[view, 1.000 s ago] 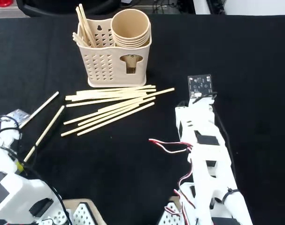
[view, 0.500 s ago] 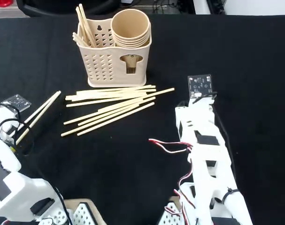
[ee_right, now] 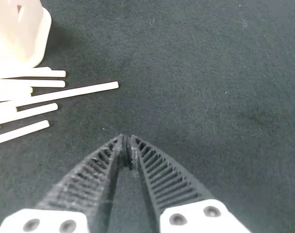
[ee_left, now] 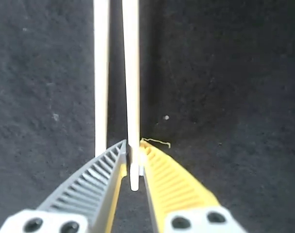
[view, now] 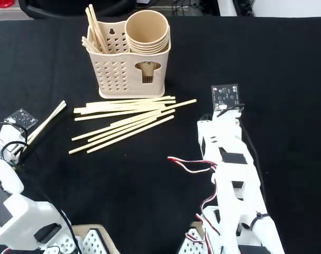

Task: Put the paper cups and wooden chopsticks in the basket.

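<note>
At the bench's (view: 23,63) left edge, your left pincer (ee_left: 132,146) clamps one chopstick (ee_left: 130,73); a second chopstick (ee_left: 101,73) lies beside it, far ends cut off.

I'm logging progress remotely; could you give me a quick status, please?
Left gripper shut on one chopstick, second chopstick alongside. Right gripper shut, empty. Cups in basket; chopstick pile loose on table. Nothing blocking.

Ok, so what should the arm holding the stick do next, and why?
Probably open the left gripper to let go of the stick, then close it on both chopsticks together. It is shut on one chopstick, and a second chopstick runs beside it outside the jaws, so the two can likely be picked up together.
</note>
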